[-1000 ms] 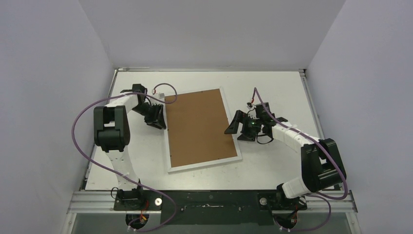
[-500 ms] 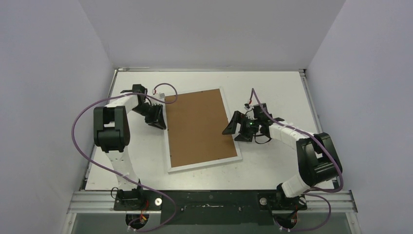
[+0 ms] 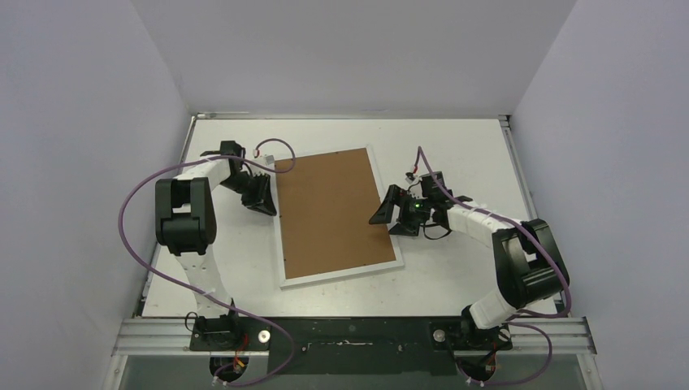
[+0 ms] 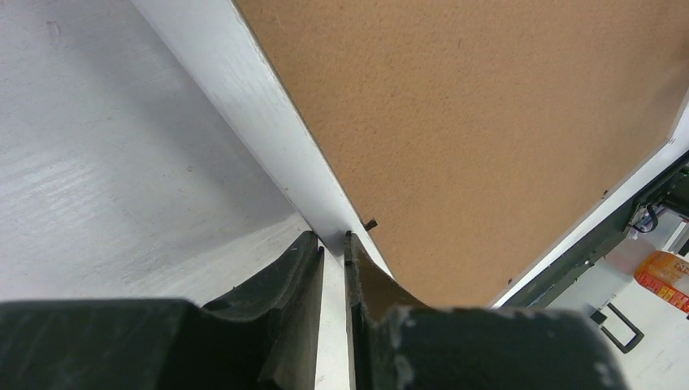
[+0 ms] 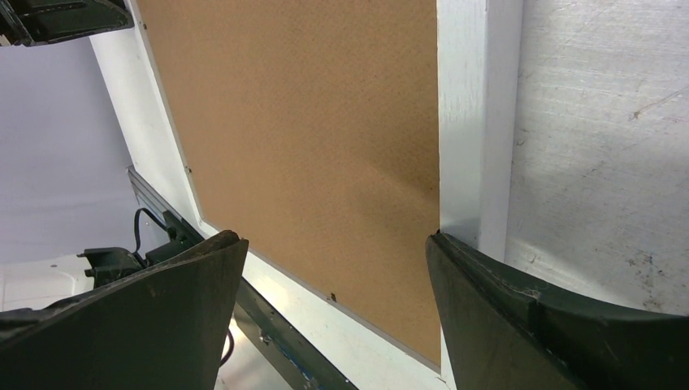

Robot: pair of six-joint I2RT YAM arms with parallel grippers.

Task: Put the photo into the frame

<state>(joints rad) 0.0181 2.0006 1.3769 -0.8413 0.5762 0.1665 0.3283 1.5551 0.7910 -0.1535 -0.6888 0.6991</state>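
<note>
Between left pincer [image 3: 268,201] and right pincer [image 3: 388,219] — the frame [image 3: 341,274]

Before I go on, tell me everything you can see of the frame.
The frame is a large rectangle with a narrow white border, lying flat, back side up, on the white table, turned slightly askew. A brown board fills its middle, with small dark tabs along the inner edge. The left gripper, nearly closed, meets its left border; whether it grips is unclear. The open right gripper has one finger at its right border.
</note>
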